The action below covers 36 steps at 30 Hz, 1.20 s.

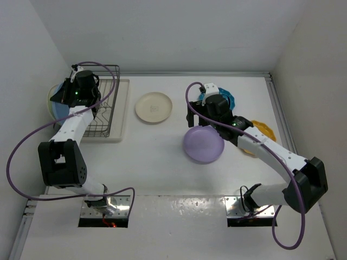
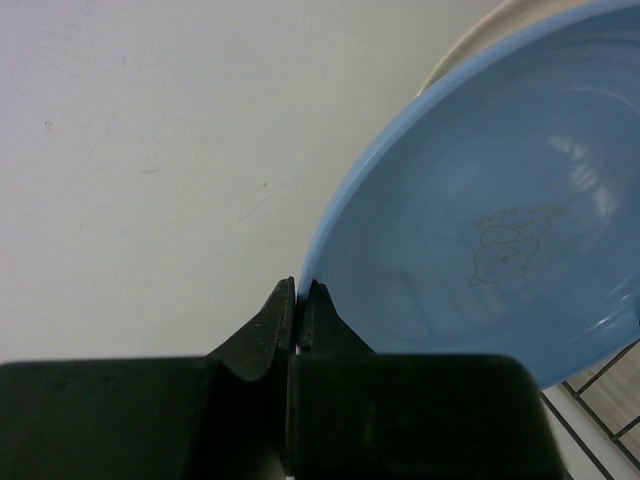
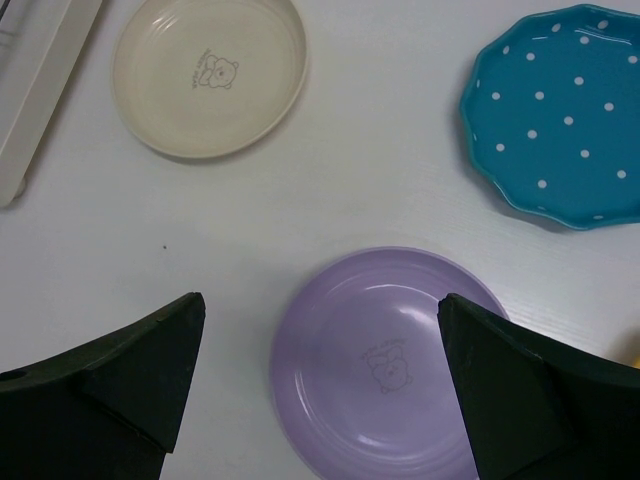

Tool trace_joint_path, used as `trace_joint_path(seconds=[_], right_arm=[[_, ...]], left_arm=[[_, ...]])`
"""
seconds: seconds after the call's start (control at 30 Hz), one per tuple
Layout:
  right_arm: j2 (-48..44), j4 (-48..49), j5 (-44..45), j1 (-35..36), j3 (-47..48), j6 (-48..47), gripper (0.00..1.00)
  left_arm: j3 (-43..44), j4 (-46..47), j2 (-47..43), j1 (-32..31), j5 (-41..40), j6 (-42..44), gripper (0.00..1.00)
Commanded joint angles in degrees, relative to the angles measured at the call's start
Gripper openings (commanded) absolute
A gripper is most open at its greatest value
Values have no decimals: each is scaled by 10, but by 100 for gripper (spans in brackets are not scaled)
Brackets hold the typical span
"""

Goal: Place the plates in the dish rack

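Right gripper, jaws wide apart, hovers over the lavender plate, which lies flat at its 6 o'clock. Left gripper pinches the rim of the light blue plate, at 9 o'clock of the dish rack.

Smooth, glossy finish on lavender plate, light blue plate and teal plate; duller sheen on cream plate; dark thin wire in dish rack; matt white table.

Dish rack on white counter, cream plate just right of it, lavender plate farther right, light blue plate at its left edge
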Motion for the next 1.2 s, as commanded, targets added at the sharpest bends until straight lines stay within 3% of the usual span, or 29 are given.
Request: trace_joint_path(seconds=[0.0,0.37,0.47,0.83,0.87,0.93,0.97,1.0,1.07,1.17], right_arm=[[-21,21,12,-5,-3,-8,100],[-20,26,16,-5,-6,-11,100],[-24,25,16,-5,-9,-10,100],[-41,21,25,-10,-29,-13,100],[-39,19,27,-11,-29,-12,100],[-32,8,31,-16,-25,-5,100],[-30,0,30,-18,-21,-2,100],[-24,-8,30,-24,-15,5,100],[-12,-30,24,-38,-2,19,100],[14,-60,17,-76,38,31,100]], left_arm=[[5,17,-6,10,-14,0,0],[48,-70,-18,16,18,-63,0],[27,-70,-18,16,23,-69,0],[-4,-175,47,44,164,-149,2],[-4,-182,47,50,172,-149,14],[2,-189,42,55,197,-155,28],[2,-189,37,55,203,-155,44],[8,-202,37,55,209,-155,51],[27,-216,26,55,230,-155,79],[73,-259,20,55,265,-161,99]])
